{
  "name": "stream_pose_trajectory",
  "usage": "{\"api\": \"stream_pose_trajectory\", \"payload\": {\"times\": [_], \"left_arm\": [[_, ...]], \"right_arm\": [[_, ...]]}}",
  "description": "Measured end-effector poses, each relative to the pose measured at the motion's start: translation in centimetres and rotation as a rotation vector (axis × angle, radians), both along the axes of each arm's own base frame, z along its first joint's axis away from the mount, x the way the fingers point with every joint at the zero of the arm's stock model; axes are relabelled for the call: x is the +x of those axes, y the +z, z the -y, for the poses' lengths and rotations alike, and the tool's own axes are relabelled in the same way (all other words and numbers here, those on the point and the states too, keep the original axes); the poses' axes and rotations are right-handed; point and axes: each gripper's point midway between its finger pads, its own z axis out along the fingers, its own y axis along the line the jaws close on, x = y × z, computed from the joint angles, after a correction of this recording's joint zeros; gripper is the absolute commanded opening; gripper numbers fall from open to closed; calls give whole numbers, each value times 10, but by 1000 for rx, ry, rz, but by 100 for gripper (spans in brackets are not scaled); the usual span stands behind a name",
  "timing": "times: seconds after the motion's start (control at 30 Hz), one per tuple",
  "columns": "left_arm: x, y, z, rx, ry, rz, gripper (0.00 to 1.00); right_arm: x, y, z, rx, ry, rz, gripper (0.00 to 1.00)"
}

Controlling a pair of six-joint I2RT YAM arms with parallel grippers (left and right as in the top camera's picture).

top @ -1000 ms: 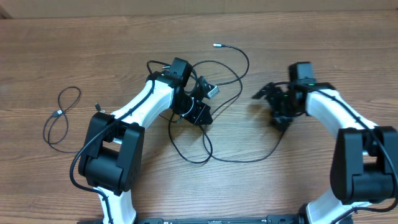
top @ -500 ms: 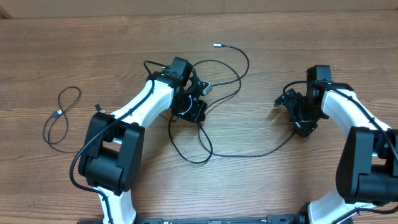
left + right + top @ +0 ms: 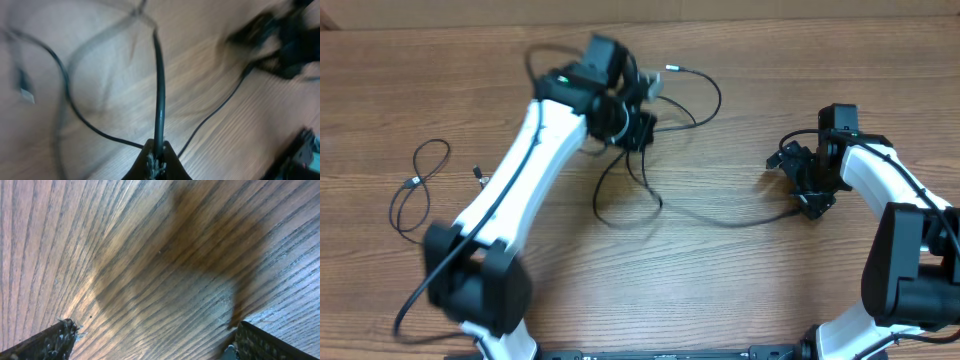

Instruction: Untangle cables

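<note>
Cables (image 3: 720,222) sit looped mid-bench (image 3: 770,300), one strand (image 3: 159,75) pinched tight in your left gripper (image 3: 642,110). Right gripper (image 3: 798,180) gapes wide, empty. Looks like the pull-apart step; I'd pin the loops next.

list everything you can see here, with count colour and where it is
tangled cables: several strands, exact count unclear, black, middle of the table, one strand pinched by the left end effector
loose cable: one, black with a silvery plug, looped at the table's left side, apart from the tangle
small plug: one, dark, just right of the loose cable; its cord is unclear
table: one, brown wood grain
arms: two, white and black
left end effector: shut on a strand
right end effector: open, empty, over bare wood
</note>
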Motion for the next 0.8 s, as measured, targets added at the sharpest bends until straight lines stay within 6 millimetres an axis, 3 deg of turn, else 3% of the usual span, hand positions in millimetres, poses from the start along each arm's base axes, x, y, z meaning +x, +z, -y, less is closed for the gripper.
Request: {"api": "stream_pose_trajectory", "payload": {"times": [0.2,0.37,0.47,0.67,0.8], "left_arm": [[4,142,-12,-93,58,375,4],[-5,221,-25,-162,114,604,4],[-5,247,-32,-182,159,690,4],[9,267,-43,-169,239,790,5],[23,282,-63,-116,356,877,4]], "right_arm": [[0,0,0,-1,3,2,100],[1,0,0,-1,3,3,100],[0,0,0,-1,2,2,100],[1,0,0,-1,2,3,100],[1,0,0,-1,2,3,100]]}}
